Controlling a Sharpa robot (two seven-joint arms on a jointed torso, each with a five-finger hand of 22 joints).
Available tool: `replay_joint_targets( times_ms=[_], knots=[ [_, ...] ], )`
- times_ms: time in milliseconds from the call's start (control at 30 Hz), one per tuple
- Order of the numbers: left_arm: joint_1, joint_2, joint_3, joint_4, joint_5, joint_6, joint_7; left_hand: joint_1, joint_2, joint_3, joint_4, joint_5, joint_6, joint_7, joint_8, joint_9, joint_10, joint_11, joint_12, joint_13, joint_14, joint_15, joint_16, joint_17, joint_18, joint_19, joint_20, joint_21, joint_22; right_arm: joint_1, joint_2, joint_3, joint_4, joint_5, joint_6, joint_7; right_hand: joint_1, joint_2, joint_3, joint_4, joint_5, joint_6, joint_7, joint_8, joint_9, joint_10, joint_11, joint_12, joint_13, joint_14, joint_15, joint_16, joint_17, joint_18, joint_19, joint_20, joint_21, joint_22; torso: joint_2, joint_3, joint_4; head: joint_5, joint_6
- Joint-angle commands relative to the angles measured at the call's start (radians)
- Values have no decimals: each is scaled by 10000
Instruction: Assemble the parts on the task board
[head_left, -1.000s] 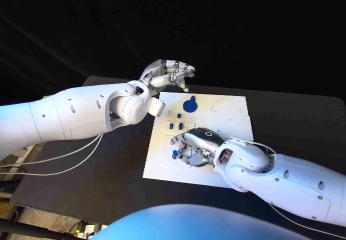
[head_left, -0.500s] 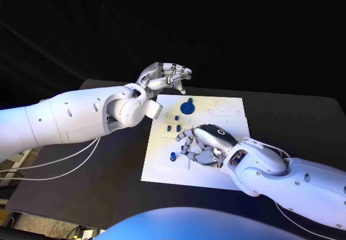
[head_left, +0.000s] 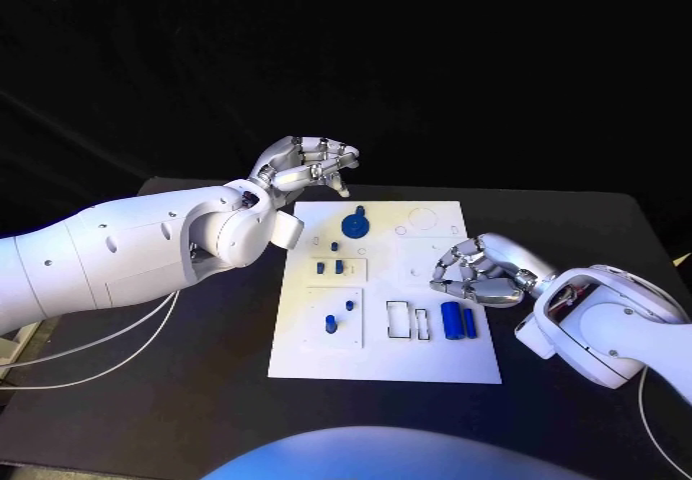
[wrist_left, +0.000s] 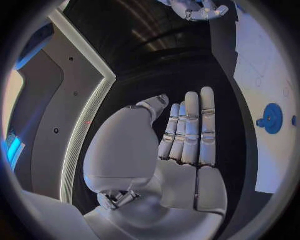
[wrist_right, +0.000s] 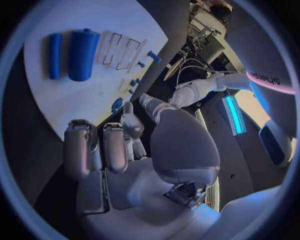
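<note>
- Task board (head_left: 387, 355): the white plate lies flat in the middle of the black table (head_left: 173, 400). It carries a blue disc-shaped part (head_left: 355, 223) near its far edge, several small blue parts (head_left: 333, 266) left of centre, another small blue part (head_left: 330, 322) nearer me, and two blue cylinders (head_left: 459, 321) lying side by side toward its right edge, just beside a pair of outlined slots (head_left: 408, 319).
- Right robot hand (head_left: 480, 274): it hovers over the board's right edge, just beyond the cylinders, fingers curled inward. I see nothing in its grasp, though the head view is poor here and I cannot rule out a very small part.
- Left robot hand (head_left: 306, 163): raised beyond the board's far-left corner, off the board; in the left wrist view its fingers (wrist_left: 190, 127) lie straight and together, holding nothing.
- Step in hand, as I judge it: picking up a cylinder. I would open the right hand's fingers, lower them astride one cylinder only, and avoid rolling its neighbour.
</note>
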Motion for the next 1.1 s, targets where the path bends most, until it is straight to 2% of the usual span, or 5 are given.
replay_joint_targets(
  times_ms=[33,200,433,600,1100],
  knots=[
    [4,-9,2,22,33,158,54,-18,3,-28,-58,25,-65,17,48,8,-88,6,16,-9,-22,17,61,9,123,-13,82,-50,8,-23,-321,-18,245,666,580,-987,-111,-60,-40,122,-46,-87,3,60,93,308,2,561,710,574,-83,186,299,-171,525,-61,136,2049,-61,22,-73,-145,1],
    [3,-34,0,40,33,158,48,-29,3,-32,-51,24,-65,18,53,11,-91,8,18,-11,-27,19,64,11,122,-15,83,-52,8,-103,-805,-46,577,19,597,-1914,-372,-189,-284,420,-98,-125,10,101,195,494,21,928,1207,644,-65,452,737,-227,613,-48,411,2157,-78,16,-96,-246,-4],
    [3,-72,-2,65,34,148,45,-29,3,-32,-51,24,-65,18,53,11,-91,8,18,-11,-27,19,64,11,122,-15,83,-52,8,-234,-1110,-67,878,-787,459,-2815,-581,-339,-591,710,-77,-114,-16,149,284,548,5,1034,1395,676,-71,597,973,-275,689,-51,652,2248,-63,8,-102,-379,-3],
    [2,-85,-2,78,34,146,46,-29,3,-32,-51,24,-65,18,53,11,-91,8,18,-11,-27,19,64,11,122,-15,83,-52,8,-295,-1102,-74,974,-1304,460,-3227,-710,-398,-796,922,-99,-116,-34,175,337,538,-7,1028,1429,674,-80,624,1005,-283,701,-57,692,2269,-51,-3,-47,-481,-22],
    [2,-127,-3,134,34,157,45,-29,3,-32,-51,24,-65,18,53,11,-91,8,18,-11,-27,19,64,11,122,-15,83,-52,8,-533,-618,-84,769,-2209,490,-3628,-724,-430,-893,1001,-111,-127,-41,183,362,534,-12,1022,1446,669,-83,627,1006,-285,704,-59,703,2276,-47,11,-74,-482,-94]
  ],
)
